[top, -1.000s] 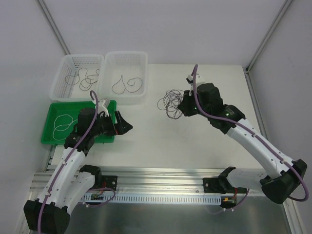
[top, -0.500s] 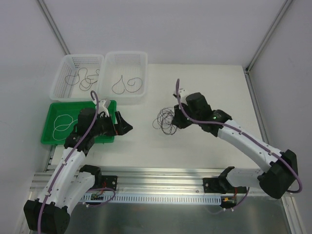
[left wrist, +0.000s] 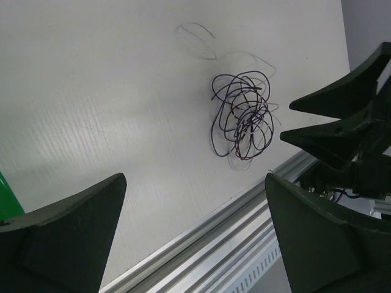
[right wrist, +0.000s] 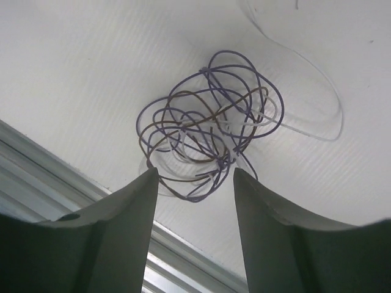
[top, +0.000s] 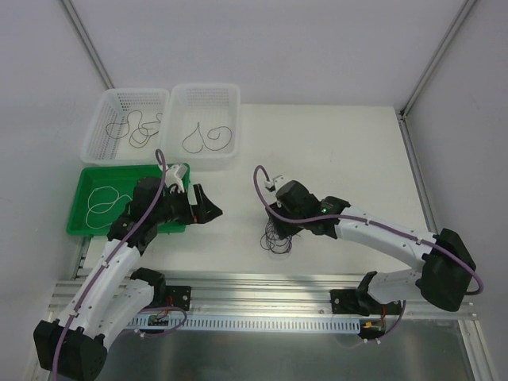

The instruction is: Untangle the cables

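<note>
White-linked arms (top: 107, 274) with black joints (top: 444, 270) and purple hoses (top: 256, 181) carry the black left end effector (left wrist: 195, 177) and right end effector (right wrist: 194, 172).

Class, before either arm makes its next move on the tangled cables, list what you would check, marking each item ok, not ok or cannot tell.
1. Both wrist cameras see the tangle of cables: ok.
2. The right gripper is open, with the tangle just beyond its tips: ok.
3. The left gripper is open and apart from the tangle: ok.
4. Strands separated: not ok; purple, brown and white loops are knotted together.
5. A free strand end to take: cannot tell.
6. The tangle lies on the table, short of its near edge: ok.
</note>
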You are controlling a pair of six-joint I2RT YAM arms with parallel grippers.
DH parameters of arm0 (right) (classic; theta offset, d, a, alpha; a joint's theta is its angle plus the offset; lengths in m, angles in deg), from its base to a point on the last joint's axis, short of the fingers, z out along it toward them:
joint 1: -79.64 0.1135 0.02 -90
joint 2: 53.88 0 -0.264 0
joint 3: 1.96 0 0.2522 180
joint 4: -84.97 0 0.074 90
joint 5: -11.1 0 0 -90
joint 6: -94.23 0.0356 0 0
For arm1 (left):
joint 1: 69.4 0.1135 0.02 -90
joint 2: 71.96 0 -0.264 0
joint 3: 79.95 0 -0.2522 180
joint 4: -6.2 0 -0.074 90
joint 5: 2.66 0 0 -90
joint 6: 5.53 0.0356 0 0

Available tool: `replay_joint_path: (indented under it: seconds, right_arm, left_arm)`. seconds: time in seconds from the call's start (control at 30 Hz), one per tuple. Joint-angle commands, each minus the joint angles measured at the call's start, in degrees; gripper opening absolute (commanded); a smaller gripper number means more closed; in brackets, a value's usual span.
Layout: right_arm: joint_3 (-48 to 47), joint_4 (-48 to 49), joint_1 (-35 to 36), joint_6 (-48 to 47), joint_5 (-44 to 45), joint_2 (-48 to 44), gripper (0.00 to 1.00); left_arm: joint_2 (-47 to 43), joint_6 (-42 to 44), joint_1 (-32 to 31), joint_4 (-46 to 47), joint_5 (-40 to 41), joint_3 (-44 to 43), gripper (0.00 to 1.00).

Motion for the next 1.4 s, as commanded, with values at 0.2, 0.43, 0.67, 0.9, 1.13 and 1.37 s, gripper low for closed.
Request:
replay_joint_path:
  seconds: [0.2, 0.43, 0.67, 0.9, 1.13, 1.37]
  right_arm:
    - [-7.1, -4.0, 11.3, 6.3, 15.6, 1.3, 0.53]
    - [-7.1, 0.8, 13.9, 12.1, 17.1, 10.9, 0.48]
    - [-7.8, 1.5, 14.1, 14.7, 19.3, 17.5, 0.45]
    - [-7.4, 1.8, 14.1, 16.0, 20.8, 19.6, 0.13]
    - [-4.9, 1.9, 14.1, 13.8, 19.1, 8.4, 0.01]
    - [-0.2, 7.0, 12.2, 12.3, 10.3, -3.2, 0.01]
  left_arm:
    - [0.0, -8.6, -7.7, 2.0, 10.2, 4.7, 0.96]
    - [-1.8, -11.4, -10.1, 2.2, 13.6, 7.7, 0.96]
    - [-3.2, -13.3, -11.8, 2.2, 15.0, 9.8, 0.96]
    - [-2.1, -14.9, -15.9, 2.4, 17.1, 10.1, 0.96]
    - [2.7, -16.0, -23.0, 4.7, 21.0, 8.2, 0.96]
    - [9.3, -17.7, -31.1, 11.2, 24.5, 5.1, 0.94]
